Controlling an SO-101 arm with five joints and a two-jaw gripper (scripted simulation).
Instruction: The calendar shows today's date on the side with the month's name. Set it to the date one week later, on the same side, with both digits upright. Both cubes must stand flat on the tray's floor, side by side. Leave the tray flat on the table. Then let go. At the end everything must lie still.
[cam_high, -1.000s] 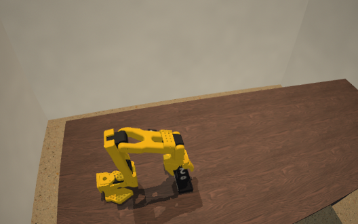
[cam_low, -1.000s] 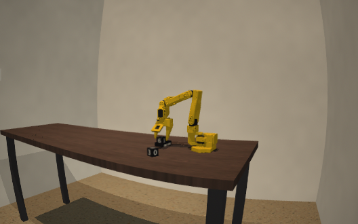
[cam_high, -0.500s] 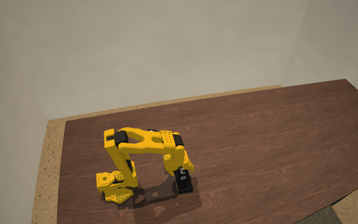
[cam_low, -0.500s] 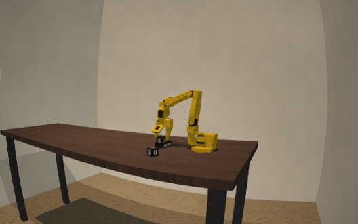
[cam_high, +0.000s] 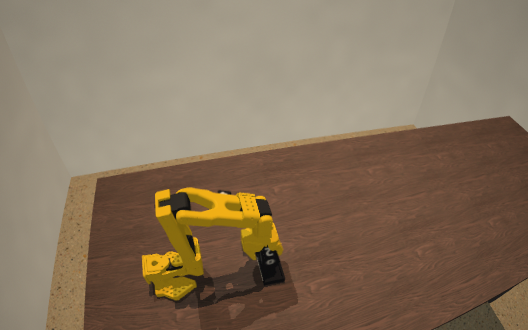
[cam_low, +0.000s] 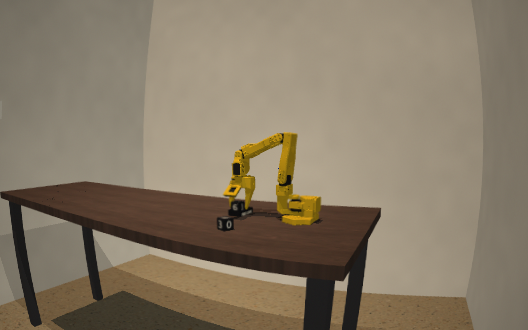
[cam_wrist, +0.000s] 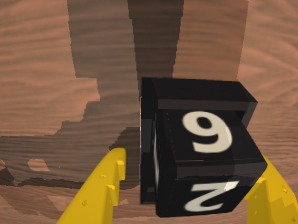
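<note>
A black cube (cam_high: 270, 261) (cam_low: 235, 207) (cam_wrist: 210, 137) sits at one end of the black tray (cam_high: 273, 278) (cam_low: 247, 212) (cam_wrist: 147, 125). In the wrist view it shows a 6 or 9 and a 2. In the top view it shows a 2 and a 0. My gripper (cam_low: 240, 204) (cam_wrist: 193, 156) is open around this cube; the right finger is at its side, the left finger stands apart from it with a gap. Another black cube (cam_high: 224, 192) (cam_low: 225, 223) lies on the table away from the tray, showing 1 and 0 in the exterior view. The month's name cannot be read.
The brown table (cam_high: 380, 200) (cam_low: 125, 210) bears the tray, the loose cube and my yellow arm (cam_high: 220, 207) (cam_low: 288, 160). In the top view the loose cube is largely hidden behind the arm. The table's front edge (cam_low: 175, 252) runs beyond the loose cube in the exterior view.
</note>
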